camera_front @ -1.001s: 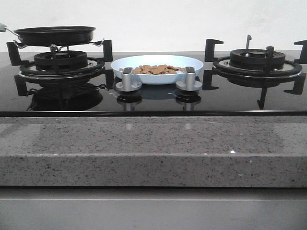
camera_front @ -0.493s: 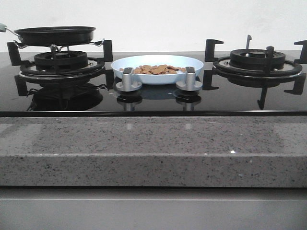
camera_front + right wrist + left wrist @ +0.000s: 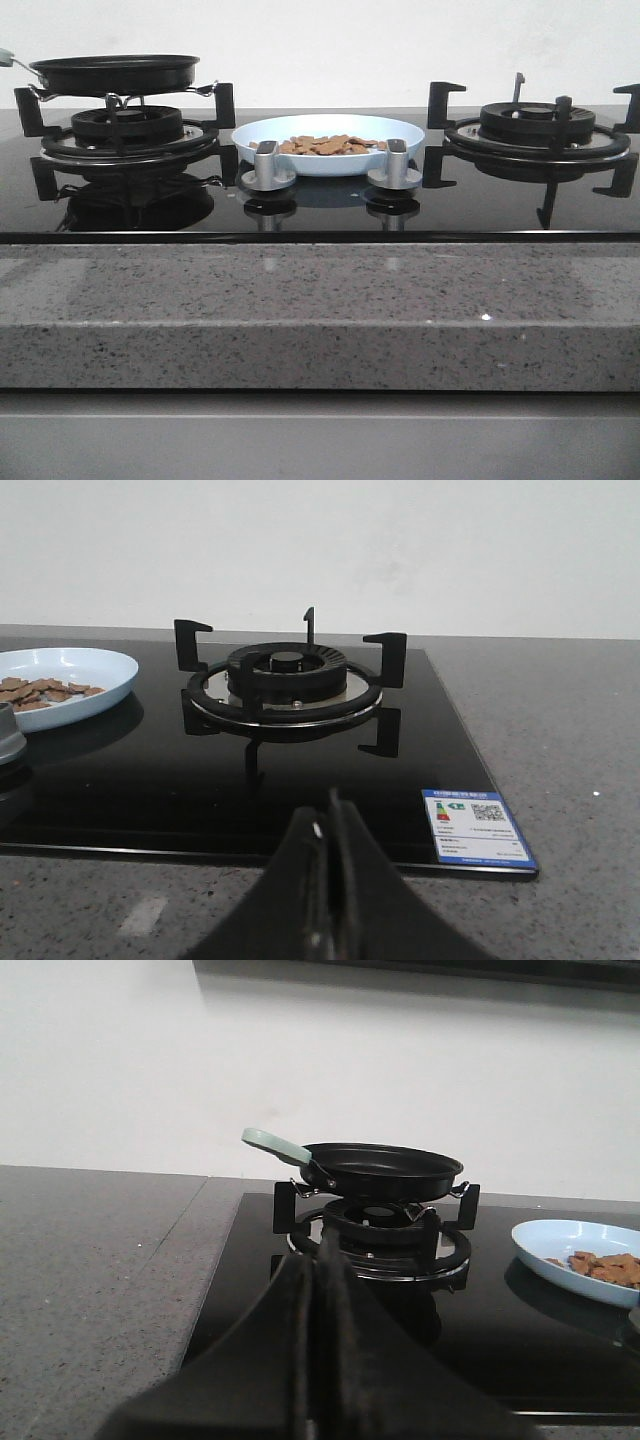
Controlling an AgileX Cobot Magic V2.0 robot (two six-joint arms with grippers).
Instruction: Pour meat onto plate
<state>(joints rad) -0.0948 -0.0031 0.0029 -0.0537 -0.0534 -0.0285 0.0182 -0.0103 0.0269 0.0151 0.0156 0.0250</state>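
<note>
The pale blue plate (image 3: 400, 133) sits on the black glass stovetop between the two burners. The brown meat chunks (image 3: 328, 146) lie in it. The plate also shows in the left wrist view (image 3: 545, 1248) with meat (image 3: 606, 1267), and in the right wrist view (image 3: 95, 670) with meat (image 3: 40, 692). The black frying pan (image 3: 115, 73) rests on the left burner grate and looks empty in the left wrist view (image 3: 380, 1168). My left gripper (image 3: 322, 1260) is shut and empty, short of the left burner. My right gripper (image 3: 328, 825) is shut and empty over the counter's front edge. Neither gripper shows in the front view.
The right burner grate (image 3: 537, 128) stands bare. Two silver knobs (image 3: 267, 167) (image 3: 394, 165) stand in front of the plate. The pan's pale green handle (image 3: 276, 1144) points away to the left. A speckled granite counter (image 3: 320, 300) runs along the front. An energy label (image 3: 477, 828) sticks to the stovetop's corner.
</note>
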